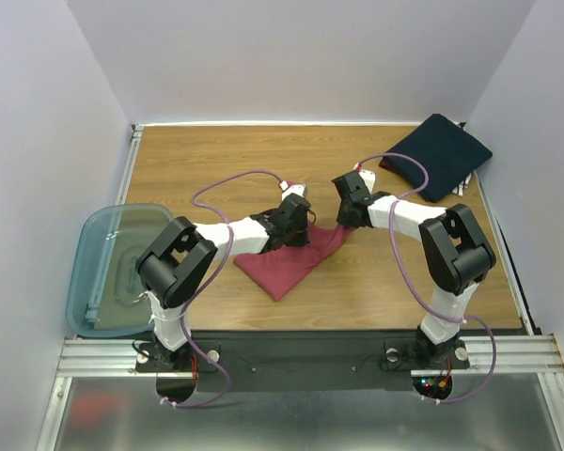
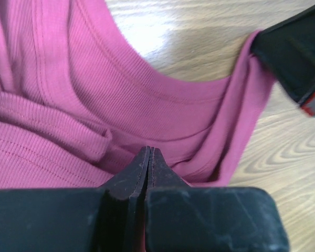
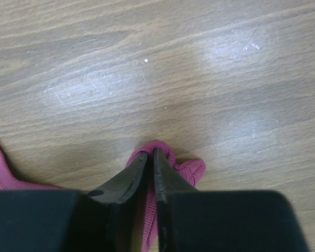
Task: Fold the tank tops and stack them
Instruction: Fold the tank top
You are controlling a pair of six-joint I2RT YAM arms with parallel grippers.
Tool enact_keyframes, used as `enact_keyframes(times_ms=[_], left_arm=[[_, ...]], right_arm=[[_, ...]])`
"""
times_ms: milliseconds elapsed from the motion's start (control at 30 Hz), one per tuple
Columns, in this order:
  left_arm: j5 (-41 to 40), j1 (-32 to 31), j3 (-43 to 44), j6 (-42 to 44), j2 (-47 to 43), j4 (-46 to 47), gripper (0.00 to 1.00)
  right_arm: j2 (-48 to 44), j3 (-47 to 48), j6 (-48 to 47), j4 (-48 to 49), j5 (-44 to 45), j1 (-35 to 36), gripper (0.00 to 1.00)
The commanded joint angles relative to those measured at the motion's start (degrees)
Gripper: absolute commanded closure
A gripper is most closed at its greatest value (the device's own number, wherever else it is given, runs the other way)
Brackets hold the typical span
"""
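Top external view: a translucent teal plastic bin (image 1: pixel 113 272) sits at the left edge of the wooden surface (image 1: pixel 197 160). To its right, the left gripper (image 1: pixel 303 227) and right gripper (image 1: pixel 344 222) each clamp a dusty red ribbed tank top (image 1: pixel 287 268) at mid-surface. The risk appears to lie on the right. The right wrist view shows that gripper closed on only the very tip of a strap, a hold thin enough to slip if the arms pull apart, and the bunched body could then fold crooked. The left gripper is closed on cloth just below the scoop neckline. From both grippers the garment spreads toward the arm bases. A dark navy tank top (image 1: pixel 437 155), apparently folded flat, lies far right, well apart.
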Motion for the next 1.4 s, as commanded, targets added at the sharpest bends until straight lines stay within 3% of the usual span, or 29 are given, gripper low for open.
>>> enact_keyframes(times_ms=[0, 367, 667, 867, 1000, 1200, 1367], left_arm=[[-2.6, -0.9, -0.5, 0.0, 0.7, -1.1, 0.94], [-2.8, -2.1, -2.6, 0.6, -2.1, -3.8, 0.95], [-1.5, -2.2, -8.4, 1.5, -6.9, -4.3, 0.95], [-2.1, -2.2, -12.1, 1.6, -12.2, -7.7, 0.94], [-2.4, -2.1, -12.4, 1.5, -13.2, -8.2, 0.94], [-2.3, -2.1, -12.0, 1.7, -11.6, -8.2, 0.94], [-2.3, -2.1, -11.8, 1.9, -11.5, -8.1, 0.94]], right_arm=[[2.4, 0.9, -1.4, -2.0, -0.4, -0.9, 0.81], [-4.6, -9.5, 0.9, -1.9, -2.6, 0.2, 0.64], [-14.7, -19.7, 9.3, -1.1, -3.2, 10.6, 0.59], [-20.5, -23.3, 16.3, -0.5, -3.5, 21.4, 0.59], [-22.8, -23.3, 15.3, -0.8, 1.5, 20.2, 0.51], [-21.4, -22.1, 10.5, -0.9, -0.6, 11.6, 0.55], [-17.8, -22.2, 10.1, -0.8, -1.8, 10.5, 0.55]])
